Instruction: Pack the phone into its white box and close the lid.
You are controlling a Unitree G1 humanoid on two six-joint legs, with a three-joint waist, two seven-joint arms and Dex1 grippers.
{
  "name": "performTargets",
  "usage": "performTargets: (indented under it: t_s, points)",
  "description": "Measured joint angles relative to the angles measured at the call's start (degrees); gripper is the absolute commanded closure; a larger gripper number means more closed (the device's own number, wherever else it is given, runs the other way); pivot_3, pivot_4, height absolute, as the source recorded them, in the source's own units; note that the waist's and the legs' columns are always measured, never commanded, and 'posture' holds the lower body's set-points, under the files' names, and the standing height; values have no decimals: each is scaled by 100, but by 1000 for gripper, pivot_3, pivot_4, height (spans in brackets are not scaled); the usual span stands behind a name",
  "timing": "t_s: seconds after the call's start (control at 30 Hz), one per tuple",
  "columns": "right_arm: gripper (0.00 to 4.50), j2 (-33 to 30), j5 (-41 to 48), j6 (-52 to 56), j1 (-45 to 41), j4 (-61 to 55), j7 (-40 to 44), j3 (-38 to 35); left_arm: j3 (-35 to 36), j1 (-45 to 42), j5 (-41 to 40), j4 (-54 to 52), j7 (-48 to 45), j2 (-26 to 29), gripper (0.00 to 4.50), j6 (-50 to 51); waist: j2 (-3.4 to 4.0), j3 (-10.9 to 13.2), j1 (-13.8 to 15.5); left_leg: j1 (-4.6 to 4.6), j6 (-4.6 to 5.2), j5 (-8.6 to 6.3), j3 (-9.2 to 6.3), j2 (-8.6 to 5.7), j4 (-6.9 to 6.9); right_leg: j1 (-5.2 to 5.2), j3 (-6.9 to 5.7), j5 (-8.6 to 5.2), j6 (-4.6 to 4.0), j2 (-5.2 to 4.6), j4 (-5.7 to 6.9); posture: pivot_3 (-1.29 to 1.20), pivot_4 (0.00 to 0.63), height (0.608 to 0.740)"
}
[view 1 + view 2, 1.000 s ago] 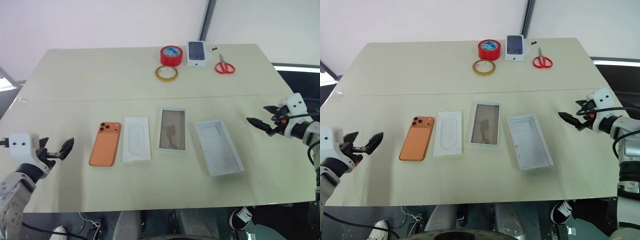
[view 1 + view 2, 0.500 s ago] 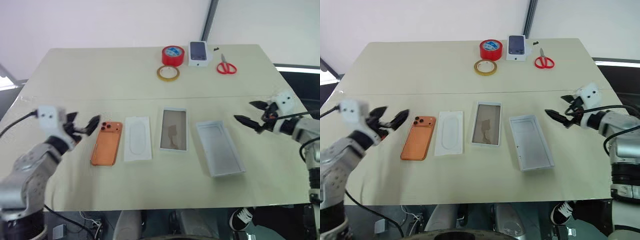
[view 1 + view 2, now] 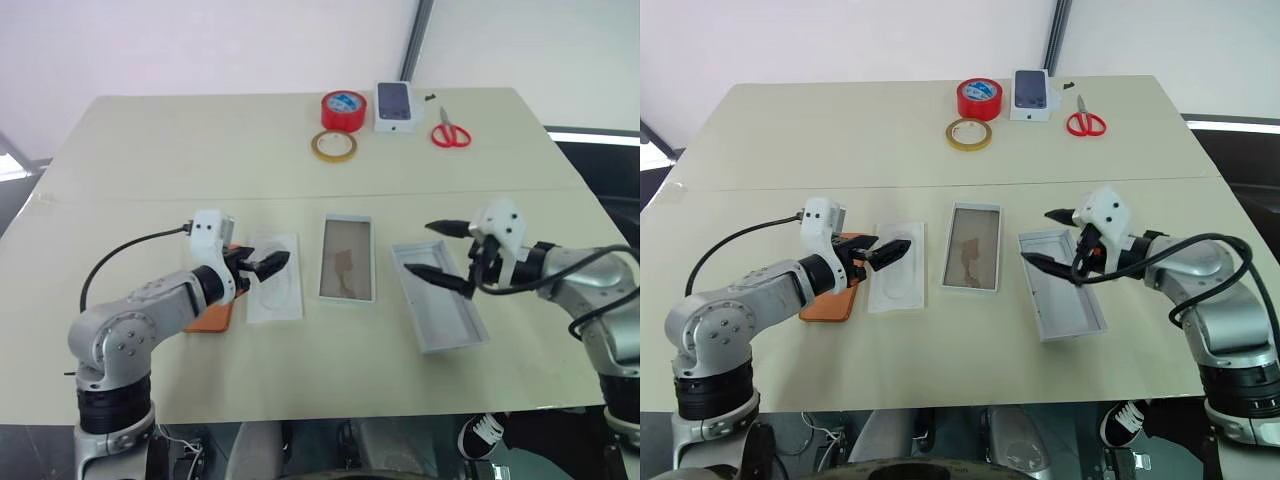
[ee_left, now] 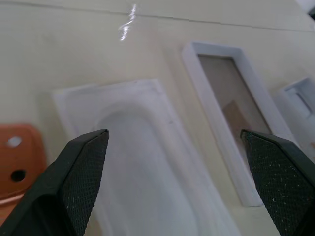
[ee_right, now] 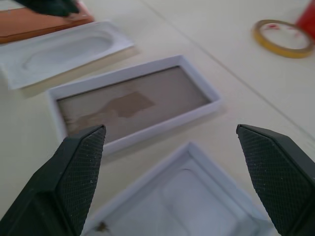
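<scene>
The orange phone point(image 3: 833, 303) lies flat at the left of the row, its upper part hidden under my left arm. My left gripper point(image 3: 268, 264) is open, past the phone's camera end and over the left edge of the thin white insert point(image 3: 274, 292). The white box point(image 3: 447, 318) lies open at the right, tall-walled and empty. My right gripper point(image 3: 419, 248) is open, held just above the box's far left corner with nothing between its fingers. A white-walled tray with a brown inside point(image 3: 346, 258) lies between insert and box; I cannot tell whether it is the lid.
At the table's far edge stand a red tape roll point(image 3: 343, 108), a yellow tape ring point(image 3: 333, 146), a small box with a phone picture point(image 3: 396, 106) and red scissors point(image 3: 450, 131). The near part of the table point(image 3: 330, 375) is bare.
Both arms swung inward. The left gripper came from left of the phone to over the phone and insert. The right gripper came from the table's right side to over the white box. Both stayed open.
</scene>
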Motion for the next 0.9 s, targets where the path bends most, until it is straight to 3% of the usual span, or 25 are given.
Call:
performTargets:
  t_s: [0.33, 0.67, 0.9]
  points:
    - [53, -252, 201, 112, 34, -401, 635, 466, 671, -366, -98, -39, 927, -740, 0, 1705, -14, 8, -6, 0, -16, 9, -1, -1, -1, 0, 0, -1, 1, 1, -1, 0, 150, 740]
    - [53, -223, 196, 44, 7, -508, 696, 802, 776, -465, -104, -46, 1090, -872, 0, 1798, -20, 12, 0, 1, -17, 10, -1, -2, -1, 0, 1, -1, 2, 0, -2, 0, 150, 740]
    - [53, -216, 142, -46, 4, -505, 696, 919, 1258, -723, -234, -256, 1009, -991, 0, 1798, -44, 26, -6, 0, -18, 10, 0, -2, -2, 0, 2, -1, 2, 0, -6, 0, 150, 740]
